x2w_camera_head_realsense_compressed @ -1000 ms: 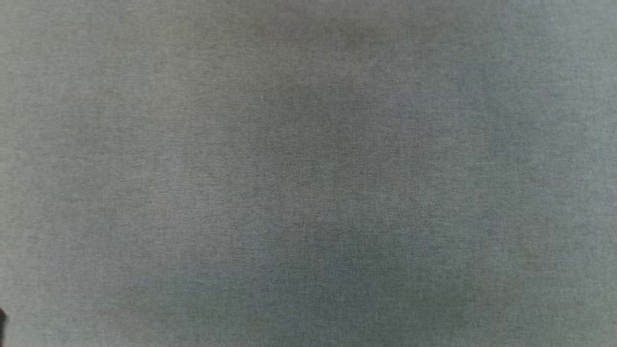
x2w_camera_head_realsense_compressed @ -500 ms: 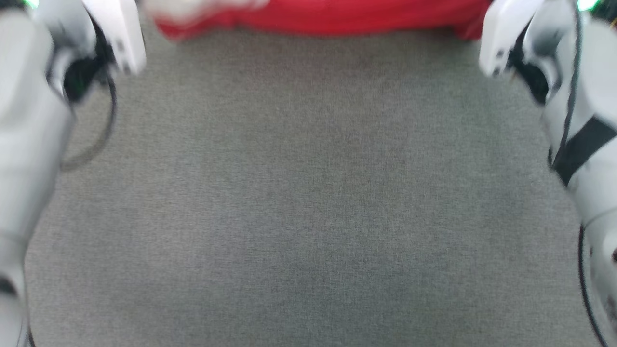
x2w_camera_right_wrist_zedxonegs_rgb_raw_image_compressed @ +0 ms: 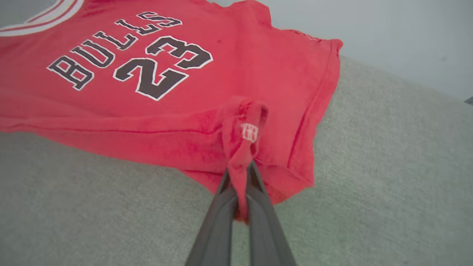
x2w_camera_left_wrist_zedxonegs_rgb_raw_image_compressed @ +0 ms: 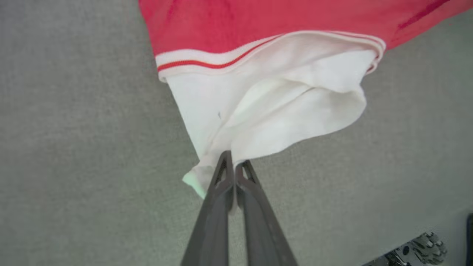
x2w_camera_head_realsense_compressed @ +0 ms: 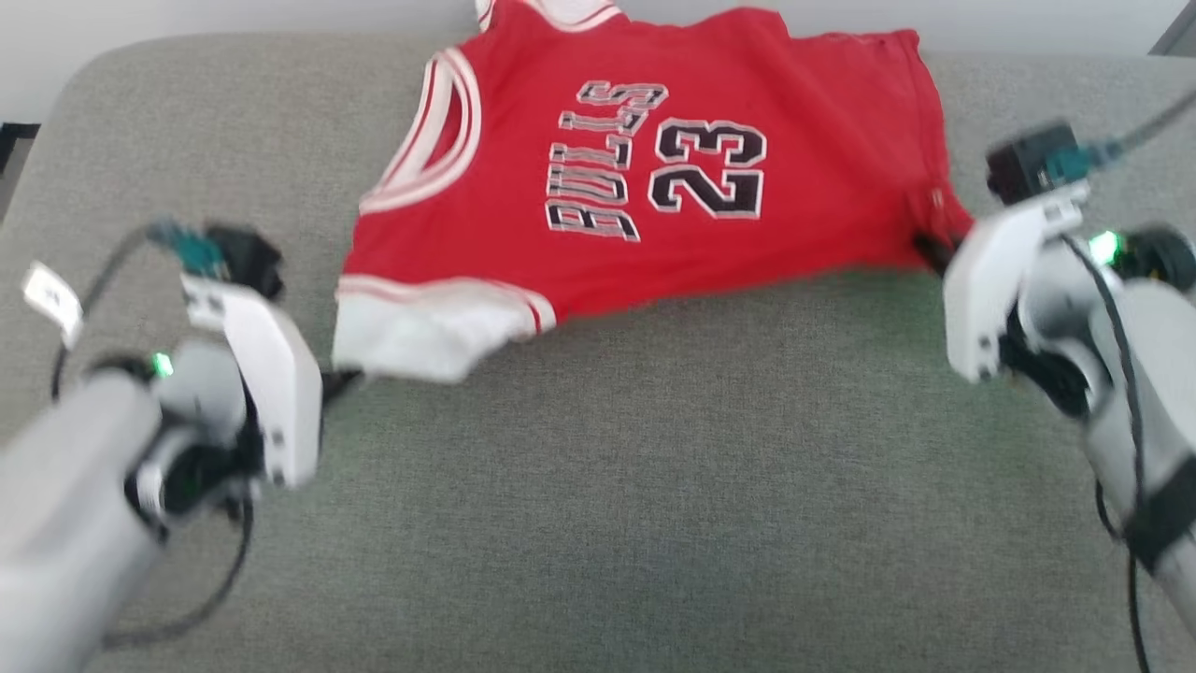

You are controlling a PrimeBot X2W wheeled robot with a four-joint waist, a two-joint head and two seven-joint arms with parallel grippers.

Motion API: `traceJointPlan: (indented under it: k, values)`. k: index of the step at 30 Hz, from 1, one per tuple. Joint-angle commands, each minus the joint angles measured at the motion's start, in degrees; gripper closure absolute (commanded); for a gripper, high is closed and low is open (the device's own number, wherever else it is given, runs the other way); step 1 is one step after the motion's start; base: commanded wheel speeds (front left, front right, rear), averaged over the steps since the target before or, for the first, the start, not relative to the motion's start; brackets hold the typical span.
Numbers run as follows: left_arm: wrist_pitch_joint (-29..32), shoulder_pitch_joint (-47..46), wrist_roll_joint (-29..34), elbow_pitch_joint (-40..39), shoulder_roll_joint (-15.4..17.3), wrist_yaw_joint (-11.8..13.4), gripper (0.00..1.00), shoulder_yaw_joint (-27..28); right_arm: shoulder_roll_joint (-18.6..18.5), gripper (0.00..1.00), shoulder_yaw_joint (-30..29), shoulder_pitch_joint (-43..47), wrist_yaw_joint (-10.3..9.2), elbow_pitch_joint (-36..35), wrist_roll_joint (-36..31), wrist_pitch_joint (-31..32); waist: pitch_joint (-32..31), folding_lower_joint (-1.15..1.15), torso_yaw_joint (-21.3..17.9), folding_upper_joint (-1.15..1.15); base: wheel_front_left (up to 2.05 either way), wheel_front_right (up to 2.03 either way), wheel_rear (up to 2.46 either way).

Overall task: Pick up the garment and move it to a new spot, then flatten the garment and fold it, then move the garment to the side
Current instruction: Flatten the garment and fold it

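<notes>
A bright red soft jersey top with white sleeve ends, white-and-red stripe trim and a dark printed number, the garment [x2w_camera_head_realsense_compressed: 794,140], is seen lying print-up on the far part of a grey fabric-covered surface [x2w_camera_head_realsense_compressed: 598,486]. Its far edge reaches the back rim of that surface. The long axis, from neck to hem, runs across the robot from left to right, with the white sleeve end [x2w_camera_head_realsense_compressed: 420,327] at the near left and the hem at the right.

The left gripper [x2w_camera_left_wrist_zedxonegs_rgb_raw_image_compressed: 232,162] is pressed together on the bunched corner of the white sleeve end, and the right gripper [x2w_camera_right_wrist_zedxonegs_rgb_raw_image_compressed: 240,173] is pinched on a raised fold of red cloth at the near hem corner. The near edge is thus held at both ends, one arm to each, and the body of the garment lies beyond both grippers, away from the robot.

The coming move is judged to turn on this: an even pull by both arms would keep the near edge straight, while an uneven one would skew the cloth. Bare grey surface lies between the near edge and the robot, and nothing is seen standing in the way. A pale wall [x2w_camera_right_wrist_zedxonegs_rgb_raw_image_compressed: 388,33] is seen behind.
</notes>
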Motion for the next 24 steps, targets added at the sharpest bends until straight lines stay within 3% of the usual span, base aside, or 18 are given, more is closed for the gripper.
traceJointPlan:
  k: [1,6,7,14,19,24]
  values:
    - [0.77,3.91,-1.47,-4.81,2.01,2.39,1.0,-0.13,-1.39,1.0,-0.37,4.01,-0.04,-3.31,1.7,1.52,-0.39,0.0,0.18,0.0,0.0,0.0,0.0]
    - [1.47,12.79,-3.54,-17.91,6.84,9.34,1.0,-0.57,-4.97,1.0,-2.36,13.25,-0.04,-13.17,4.06,6.72,-1.04,0.0,0.2,0.0,0.0,0.0,0.0]
    - [1.47,12.79,-3.54,-17.91,6.84,9.34,1.0,-0.57,-4.97,1.0,-2.36,13.25,-0.04,-13.17,4.06,6.72,-1.04,0.0,0.2,0.0,0.0,0.0,0.0]
    - [1.86,21.89,-6.26,-31.12,12.01,17.47,1.0,-0.96,-9.05,1.0,-7.08,26.46,-0.04,-27.78,5.87,15.04,-1.25,0.0,0.09,0.0,0.0,0.0,0.0]
    - [2.61,26.12,-8.53,-36.72,14.47,21.2,1.0,-1.21,-10.66,1.0,-10.85,34.91,-0.04,-36.43,5.02,20.9,-0.8,0.0,-0.22,0.0,0.0,0.0,0.0]
    - [3.7,28.2,-9.95,-40.71,16.52,24.04,1.0,-1.11,-9.91,1.0,-13.79,41.2,-0.04,-42.79,5.54,24.95,-0.52,0.0,-0.79,0.0,0.0,0.0,0.0]
